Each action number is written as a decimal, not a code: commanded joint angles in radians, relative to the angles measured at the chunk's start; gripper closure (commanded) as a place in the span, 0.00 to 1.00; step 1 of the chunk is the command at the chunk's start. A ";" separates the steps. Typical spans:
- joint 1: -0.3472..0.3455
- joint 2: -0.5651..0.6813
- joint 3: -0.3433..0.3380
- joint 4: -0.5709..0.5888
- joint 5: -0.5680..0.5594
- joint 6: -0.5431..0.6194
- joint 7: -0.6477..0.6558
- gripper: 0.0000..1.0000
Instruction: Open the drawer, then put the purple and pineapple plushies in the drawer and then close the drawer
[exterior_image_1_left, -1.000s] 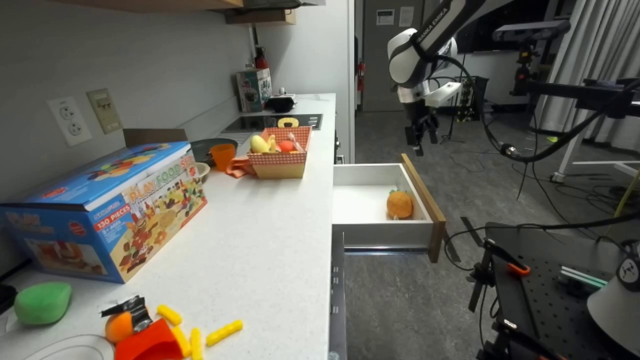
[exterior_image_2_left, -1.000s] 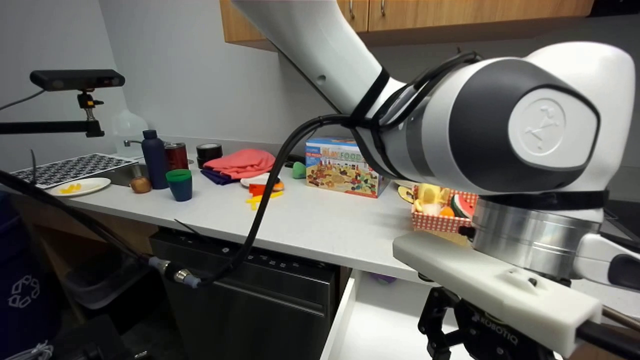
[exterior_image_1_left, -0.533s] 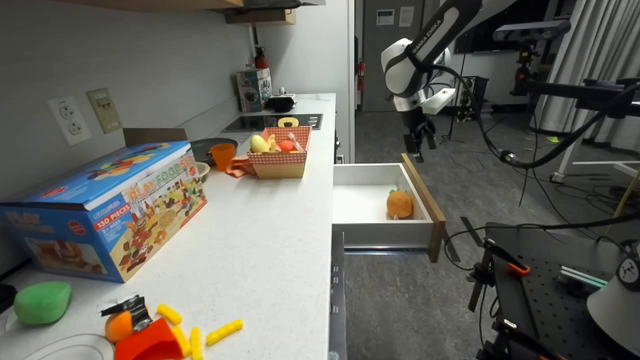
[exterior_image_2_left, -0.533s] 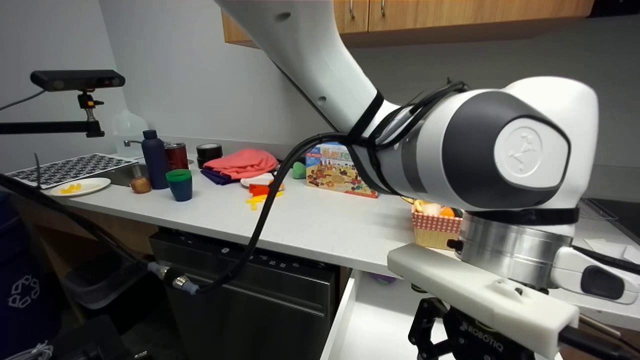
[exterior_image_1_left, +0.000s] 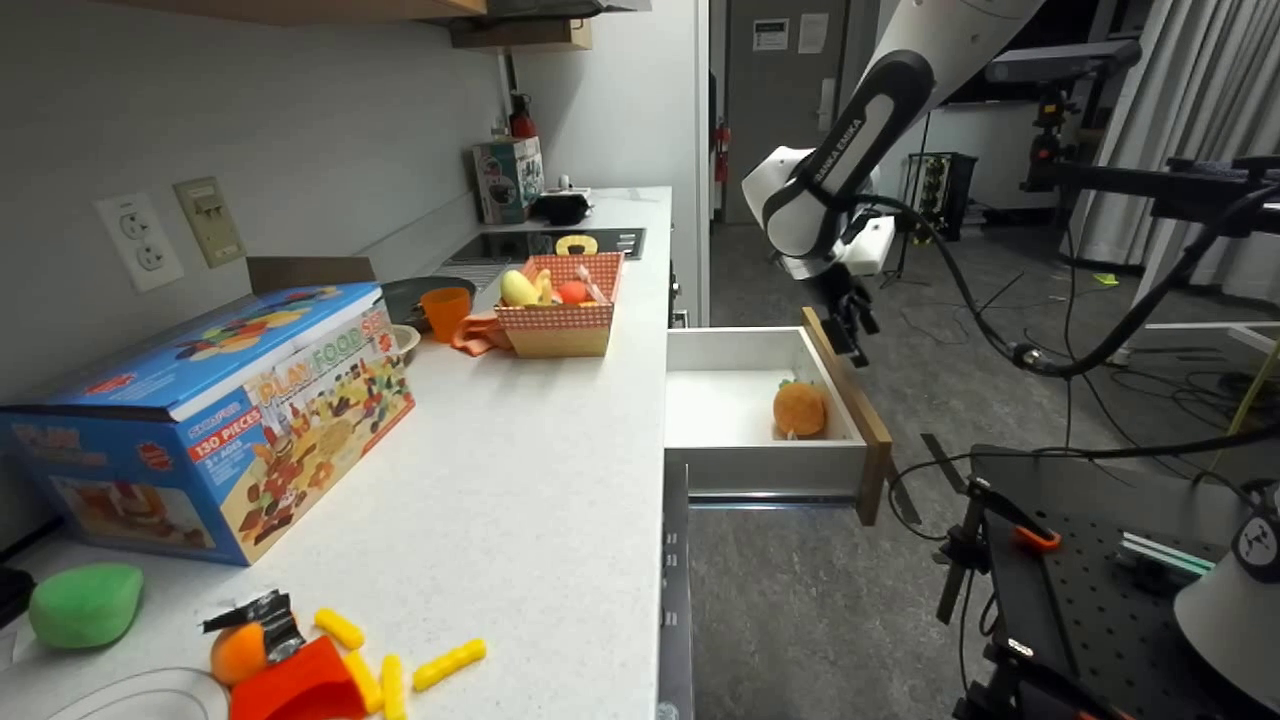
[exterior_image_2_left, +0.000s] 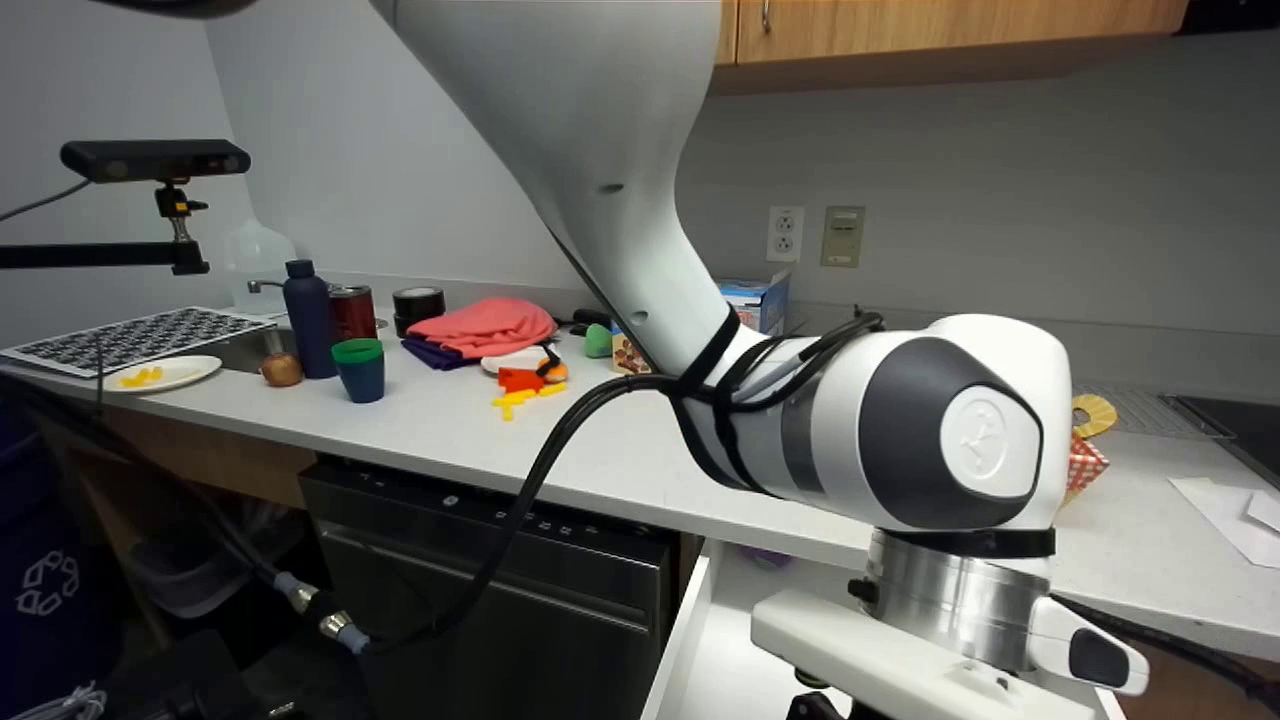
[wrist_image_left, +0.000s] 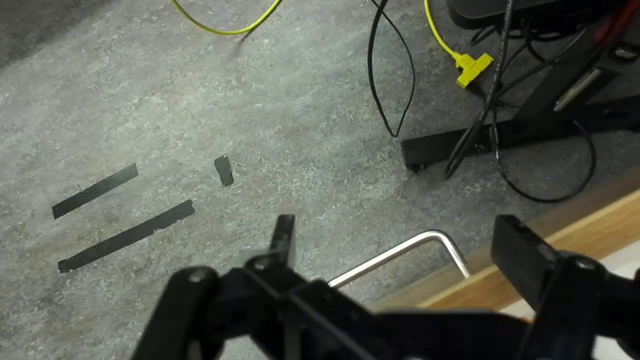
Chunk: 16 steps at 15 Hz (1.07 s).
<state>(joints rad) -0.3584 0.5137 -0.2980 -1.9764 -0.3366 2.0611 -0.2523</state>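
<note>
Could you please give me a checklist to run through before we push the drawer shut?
1. Drawer pulled out: ok.
2. Pineapple plushie inside it: ok, visible in an exterior view.
3. Purple plushie inside: ok, it seems, though mostly hidden.
4. End effector open and holding nothing: ok.
5. End effector clear of the drawer front: cannot tell; they overlap in the wrist view, but contact is unclear.

Between the spread fingers, wrist view: free air; metal drawer handle beyond. Behind one finger: wooden drawer front, obstructing; contact not discernible. Past the fingertips: passable grey floor, then a black cable.
</note>
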 joint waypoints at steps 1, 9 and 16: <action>-0.014 0.043 0.020 0.026 -0.041 -0.049 -0.120 0.00; -0.042 0.100 0.091 0.072 0.015 -0.097 -0.339 0.00; -0.045 0.121 0.140 0.147 0.116 -0.094 -0.371 0.00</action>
<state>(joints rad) -0.3865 0.6148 -0.1892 -1.8855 -0.2643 1.9849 -0.5937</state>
